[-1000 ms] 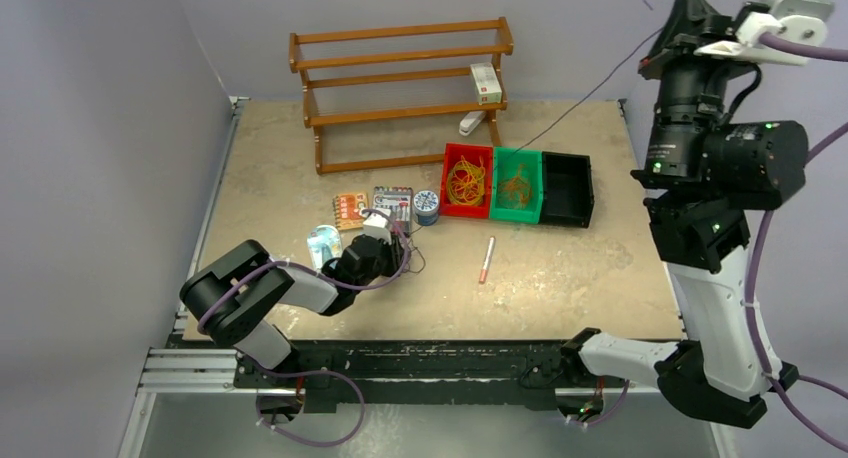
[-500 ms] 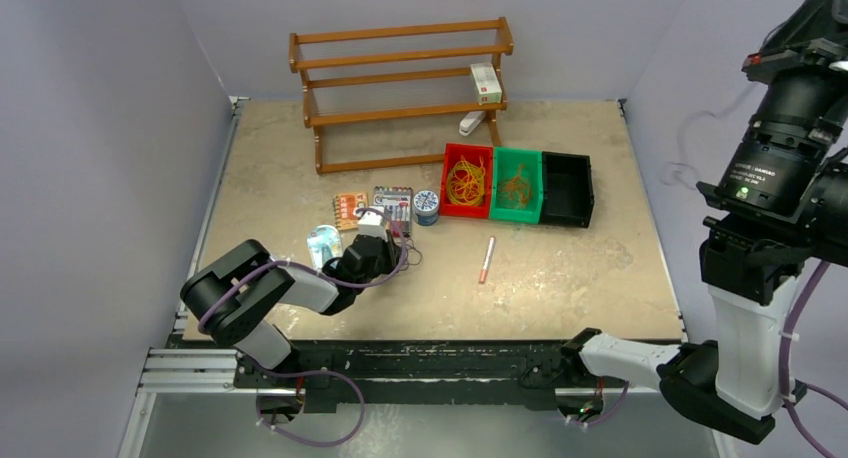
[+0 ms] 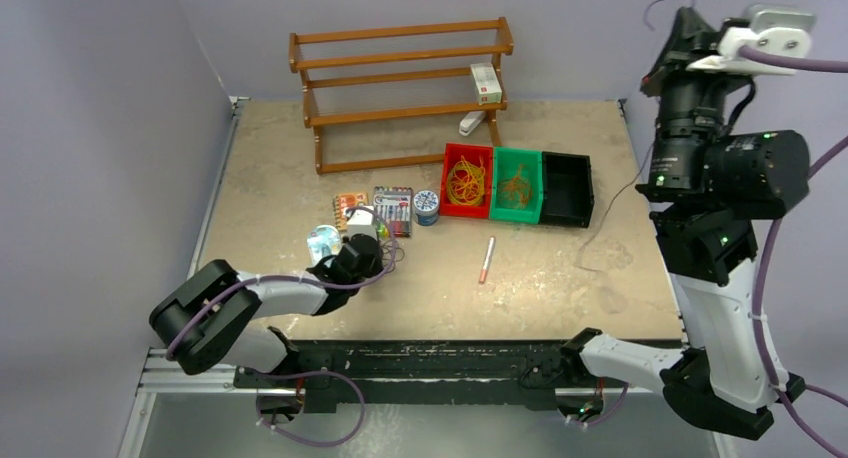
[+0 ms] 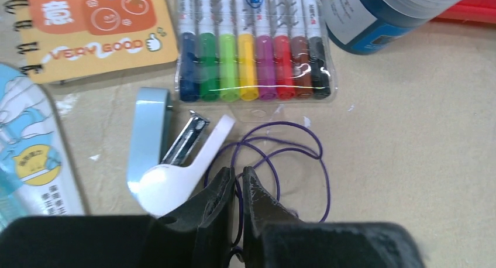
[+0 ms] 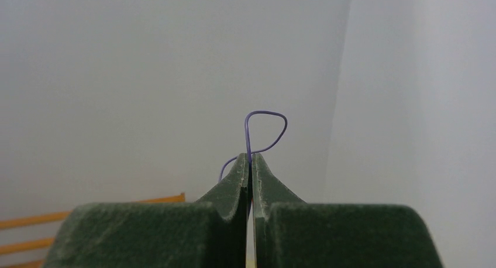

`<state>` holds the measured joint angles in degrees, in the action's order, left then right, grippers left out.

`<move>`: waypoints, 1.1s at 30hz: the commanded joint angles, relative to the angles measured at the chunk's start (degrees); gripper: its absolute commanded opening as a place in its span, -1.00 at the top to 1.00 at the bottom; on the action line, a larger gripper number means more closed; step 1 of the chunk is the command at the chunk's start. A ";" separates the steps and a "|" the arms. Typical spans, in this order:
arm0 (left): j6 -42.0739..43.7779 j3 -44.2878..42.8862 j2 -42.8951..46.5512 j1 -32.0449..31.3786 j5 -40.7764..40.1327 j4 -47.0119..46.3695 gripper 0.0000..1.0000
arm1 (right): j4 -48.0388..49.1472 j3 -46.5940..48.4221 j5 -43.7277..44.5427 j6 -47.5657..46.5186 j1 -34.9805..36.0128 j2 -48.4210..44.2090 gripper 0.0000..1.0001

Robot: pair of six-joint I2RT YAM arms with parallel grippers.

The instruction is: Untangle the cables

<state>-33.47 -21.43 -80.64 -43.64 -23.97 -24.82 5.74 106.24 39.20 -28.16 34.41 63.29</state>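
My left gripper (image 4: 237, 173) is low over the table, its jaws shut on a strand of a purple cable (image 4: 297, 155) whose loops lie just in front of it, below the marker set. It sits left of centre in the top view (image 3: 372, 240). My right gripper (image 5: 250, 158) is raised high at the right (image 3: 688, 14), pointing up, and shut on another purple cable (image 5: 266, 126). A small loop sticks out above the fingertips, and a thin strand (image 3: 626, 186) hangs slack down to the table. Yellow cables (image 3: 465, 181) fill the red bin and orange-red cables (image 3: 516, 186) the green bin.
A black bin (image 3: 567, 188) stands right of the green one. A marker set (image 4: 251, 45), a blue jar (image 4: 380, 10), an orange booklet (image 4: 88, 28) and a white nail clipper (image 4: 175, 157) lie by my left gripper. A pen (image 3: 487, 259) lies mid-table. A wooden rack (image 3: 400, 88) stands behind.
My right arm swung out to the right and came back to the left. Its cable, taut towards the green bin a second ago, now hangs slack. My left arm drew back slightly to the left.
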 commanded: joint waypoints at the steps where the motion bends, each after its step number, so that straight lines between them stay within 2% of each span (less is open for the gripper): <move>1: -0.41 -1.87 4.28 0.03 -5.64 7.01 0.65 | -2.53 -2.91 -8.67 5.35 -0.22 -3.48 1.00; 3: -0.33 -2.27 6.07 0.04 -5.91 8.29 0.37 | -4.18 -4.40 -12.29 7.39 -0.21 -4.14 1.00; 5: -0.09 -2.50 8.56 0.02 -5.88 9.07 0.19 | -5.79 -5.55 -15.63 9.62 -0.22 -4.52 1.00; 8: 0.78 -2.56 12.90 0.02 -5.68 10.34 0.03 | -6.96 -7.79 -19.49 13.14 -0.22 -4.46 1.00; 10: 1.69 -2.51 16.17 0.04 -5.49 11.06 -0.20 | -7.05 -9.67 -22.05 15.11 -0.22 -4.12 1.00; 12: 2.55 -2.56 19.94 0.04 -5.41 11.87 -0.30 | -6.83 -11.47 -24.54 17.18 -0.22 -3.48 1.00; 16: 4.37 -3.34 25.05 0.06 -4.85 13.50 -0.34 | -6.08 -14.12 -29.46 21.05 -0.22 -1.65 1.00; 21: 8.72 -4.90 27.67 0.02 0.18 11.02 -0.37 | -4.71 -15.58 -34.02 23.76 -0.20 0.57 1.00; 28: 11.63 -10.70 22.67 0.04 5.48 4.27 -0.38 | -2.90 -15.28 -34.63 23.97 -0.17 1.01 1.00; 33: 14.25 -11.88 18.56 0.05 10.96 -7.49 -0.37 | -1.85 -12.83 -35.43 23.07 -0.22 1.30 1.00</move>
<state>-22.70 -30.70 -60.07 -43.64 -18.55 -19.20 -0.91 89.52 5.34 -5.30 34.44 65.80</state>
